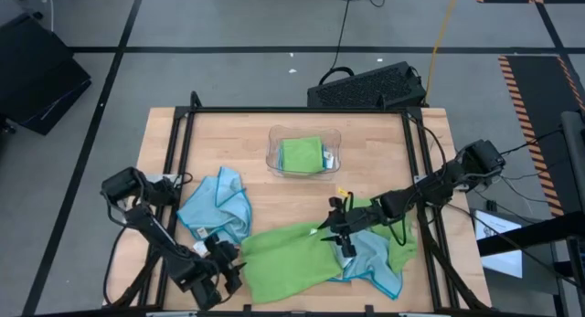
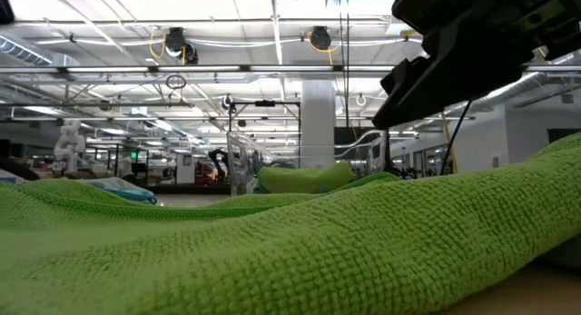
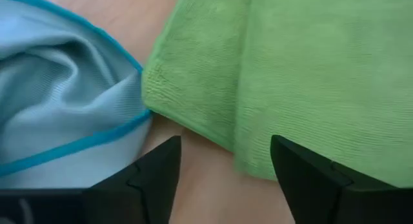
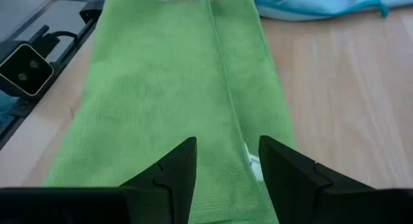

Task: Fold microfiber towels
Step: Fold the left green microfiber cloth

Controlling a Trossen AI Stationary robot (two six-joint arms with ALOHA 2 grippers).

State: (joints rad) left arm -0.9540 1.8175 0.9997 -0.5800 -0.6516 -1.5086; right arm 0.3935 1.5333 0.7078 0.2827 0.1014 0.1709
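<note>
Lime green towel fills the low view's foreground, spread long across the table's front, w/ a light blue towel partly under its right end. Second blue towel lies crumpled on the left side. Clear tray at center-back holds a folded green towel. Left gripper, fingers spread, sits at the big green towel's left corner. Right gripper, fingers apart, hangs over its middle.

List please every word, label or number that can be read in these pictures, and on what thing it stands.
No text can be read.
The small white tag on the lime green towel: print too small to read.
The folded green towel in the clear tray has a tag; also unreadable.
</note>
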